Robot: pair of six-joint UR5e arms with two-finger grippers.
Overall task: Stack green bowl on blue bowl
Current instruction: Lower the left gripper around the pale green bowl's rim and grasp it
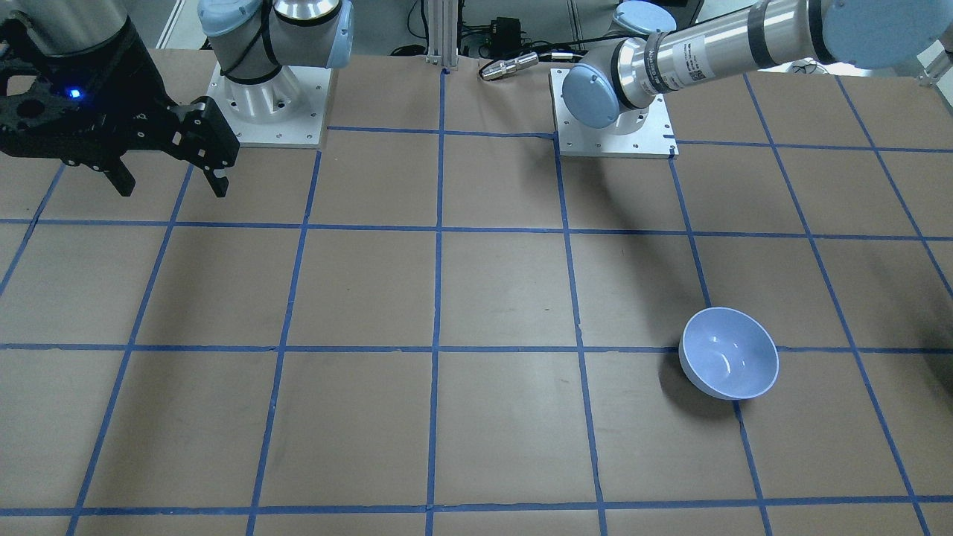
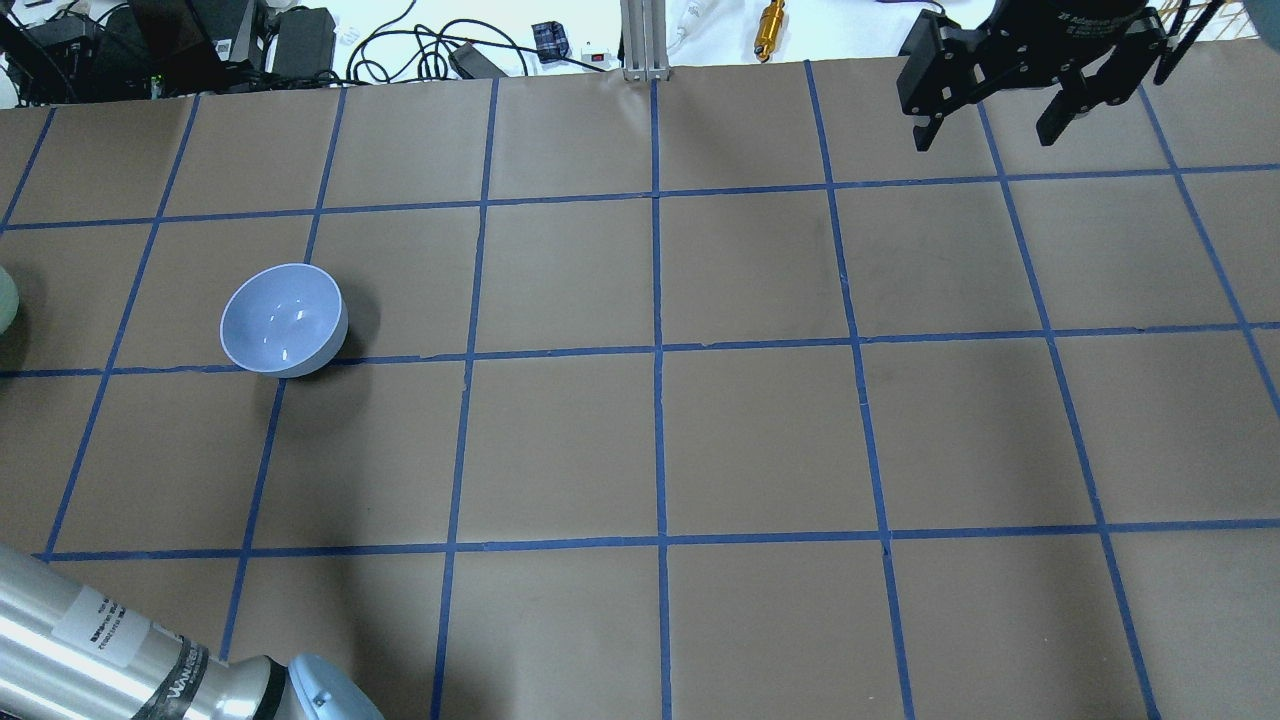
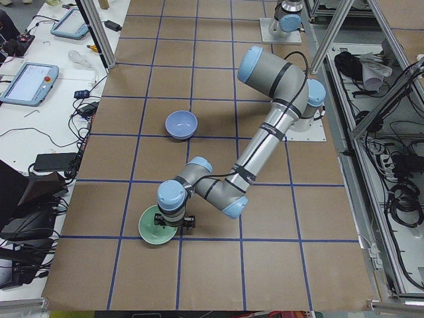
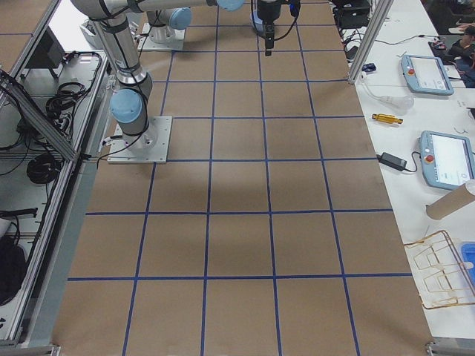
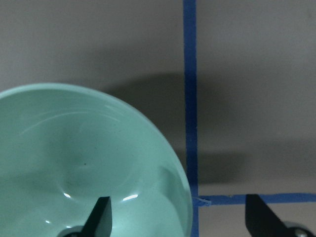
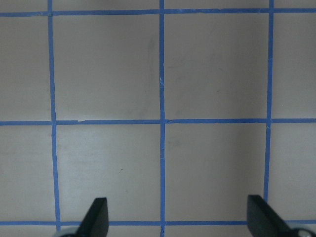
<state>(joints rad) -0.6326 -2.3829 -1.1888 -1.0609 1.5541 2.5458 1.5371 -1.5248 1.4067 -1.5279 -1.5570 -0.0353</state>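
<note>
The green bowl [image 5: 84, 163] stands upright at the table's left end [image 3: 156, 229]; only a sliver of it shows at the left edge of the overhead view [image 2: 5, 300]. My left gripper [image 5: 177, 217] is open and low over the bowl's rim, with one finger [image 5: 101, 215] inside the bowl and the other [image 5: 259, 215] outside over the table. It also shows in the left view [image 3: 173, 222]. The blue bowl [image 2: 283, 320] stands upright and empty some way off [image 1: 730, 363] [image 3: 181, 124]. My right gripper [image 2: 985, 138] is open and empty, high over the far right of the table [image 1: 171, 182] [image 6: 177, 219].
The table is brown paper with a blue tape grid [image 2: 660, 350]. The arm bases [image 1: 614, 112] [image 1: 272, 104] are bolted on at the robot's side. My left arm's elbow [image 2: 100, 650] hangs over the near left corner. Benches with tablets [image 3: 30, 79] and cables flank the table.
</note>
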